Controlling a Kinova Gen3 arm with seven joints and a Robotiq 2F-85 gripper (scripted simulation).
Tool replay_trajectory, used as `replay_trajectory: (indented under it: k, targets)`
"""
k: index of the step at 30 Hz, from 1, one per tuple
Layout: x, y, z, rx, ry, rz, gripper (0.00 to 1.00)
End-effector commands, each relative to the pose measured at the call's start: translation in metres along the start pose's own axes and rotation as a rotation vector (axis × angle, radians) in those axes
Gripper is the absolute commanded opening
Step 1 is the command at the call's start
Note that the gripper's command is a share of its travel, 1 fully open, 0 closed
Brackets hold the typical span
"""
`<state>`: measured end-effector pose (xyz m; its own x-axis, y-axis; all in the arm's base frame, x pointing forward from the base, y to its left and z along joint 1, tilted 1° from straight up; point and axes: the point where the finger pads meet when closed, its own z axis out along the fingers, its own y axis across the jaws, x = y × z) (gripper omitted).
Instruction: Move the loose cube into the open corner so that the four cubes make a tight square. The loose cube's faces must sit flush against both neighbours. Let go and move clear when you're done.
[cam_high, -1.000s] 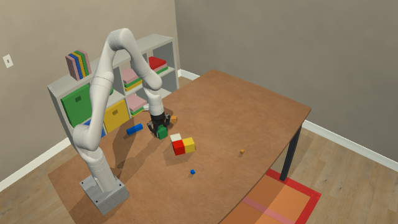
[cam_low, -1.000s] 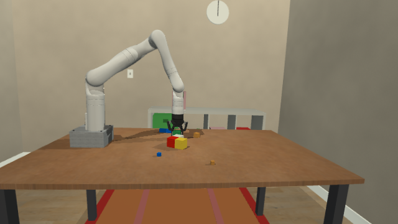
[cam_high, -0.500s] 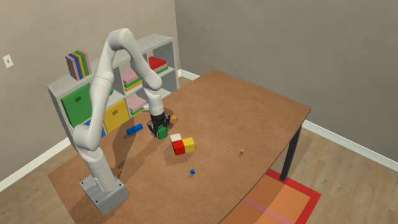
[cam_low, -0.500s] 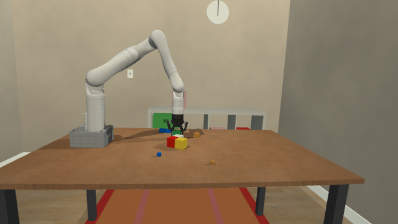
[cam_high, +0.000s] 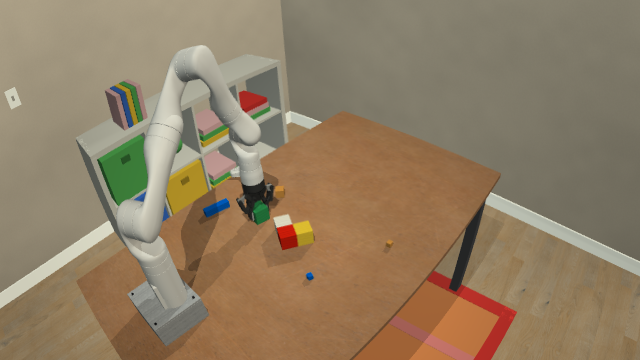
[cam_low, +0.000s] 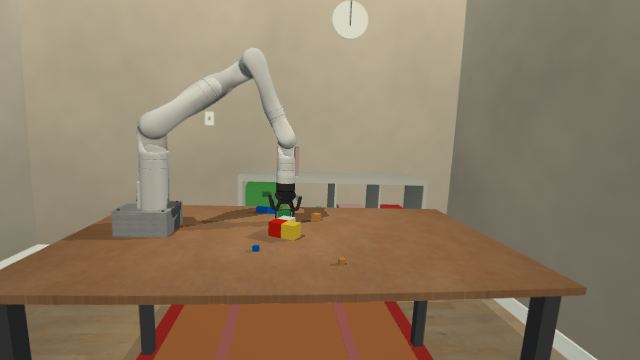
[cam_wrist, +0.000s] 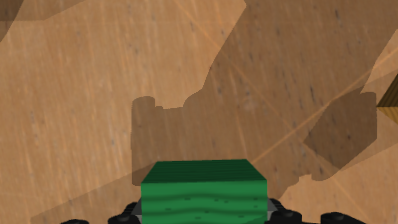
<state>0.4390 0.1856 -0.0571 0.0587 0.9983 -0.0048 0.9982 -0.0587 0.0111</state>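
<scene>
Behind my table, a pale grey open-fronted shelf unit (cam_high: 245, 61) (cam_low: 320, 178) stands against a plain beige wall (cam_high: 150, 30) (cam_low: 100, 60); pale wooden flooring (cam_high: 545, 280) (cam_low: 90, 330) lies below.

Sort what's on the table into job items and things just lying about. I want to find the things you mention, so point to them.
Job:
- green cube (cam_high: 260, 213) (cam_low: 284, 213) (cam_wrist: 204, 202)
- white cube (cam_high: 282, 220) (cam_low: 287, 219)
- red cube (cam_high: 287, 237) (cam_low: 276, 228)
- yellow cube (cam_high: 304, 234) (cam_low: 291, 231)

Lying about:
- blue bar (cam_high: 216, 208) (cam_low: 264, 210)
- larger orange block (cam_high: 280, 191) (cam_low: 316, 217)
- small orange cube (cam_high: 389, 243) (cam_low: 342, 261)
- small blue cube (cam_high: 310, 276) (cam_low: 255, 248)

Top and exterior views both across table and arm, wrist view close, down at the tabletop.
</scene>
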Motion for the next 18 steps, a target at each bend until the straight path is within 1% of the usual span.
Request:
replay_trajectory:
  k: [1,10,12,18]
  targets:
    - [0.0,0.001,-0.002,-0.002,0.001,0.0,0.1]
    - [0.0,0.001,-0.013,-0.002,0.001,0.0,0.1]
    - [0.0,0.001,-0.013,-0.002,0.001,0.0,0.1]
    - [0.0,0.001,-0.025,-0.002,0.001,0.0,0.1]
